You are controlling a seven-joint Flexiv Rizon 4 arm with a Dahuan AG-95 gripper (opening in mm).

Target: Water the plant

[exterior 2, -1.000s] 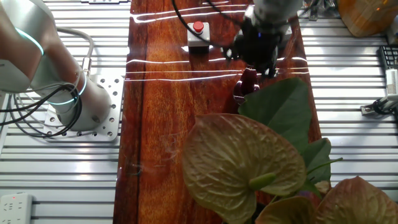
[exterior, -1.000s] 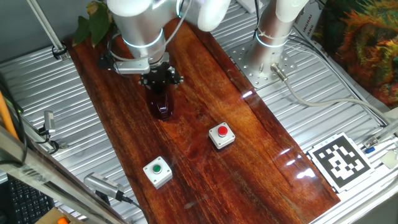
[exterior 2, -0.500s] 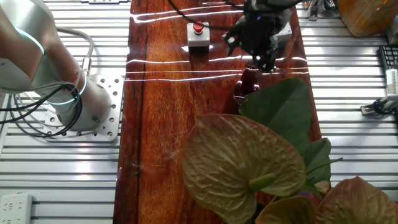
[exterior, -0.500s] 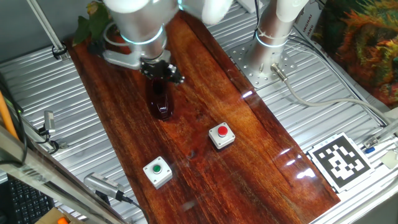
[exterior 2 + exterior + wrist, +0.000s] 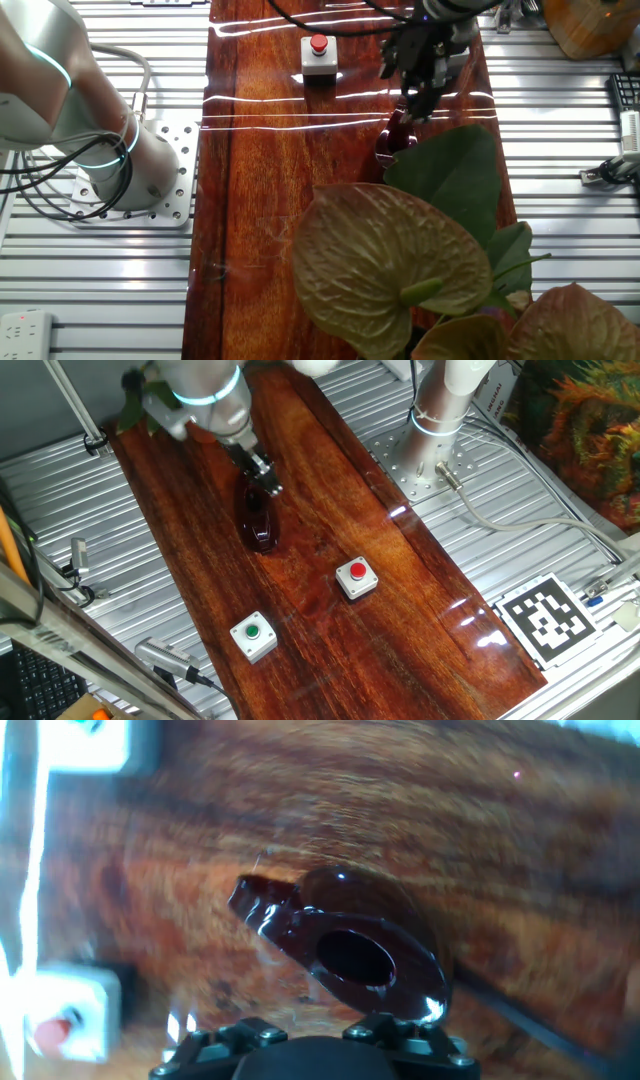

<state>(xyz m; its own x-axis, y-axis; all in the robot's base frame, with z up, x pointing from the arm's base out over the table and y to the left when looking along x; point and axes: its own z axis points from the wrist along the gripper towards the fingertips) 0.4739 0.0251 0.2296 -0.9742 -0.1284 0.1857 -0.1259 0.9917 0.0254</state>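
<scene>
Glossy dark wooden tabletop (image 5: 330, 550) on ribbed metal, plant (image 5: 400, 270) at its near end, broad veined green-yellow leaves fanning out toward the camera, dark red translucent vessel (image 5: 340, 945) with open mouth and spout, tilted gripper (image 5: 262, 472) at its top, grip unclear.

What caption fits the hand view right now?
Gripper at the rear edge of the dark red vessel, its open mouth and spout facing the camera above the wooden tabletop.

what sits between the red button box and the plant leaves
In the other fixed view, the dark red vessel sits between the red button box and the plant.
</scene>
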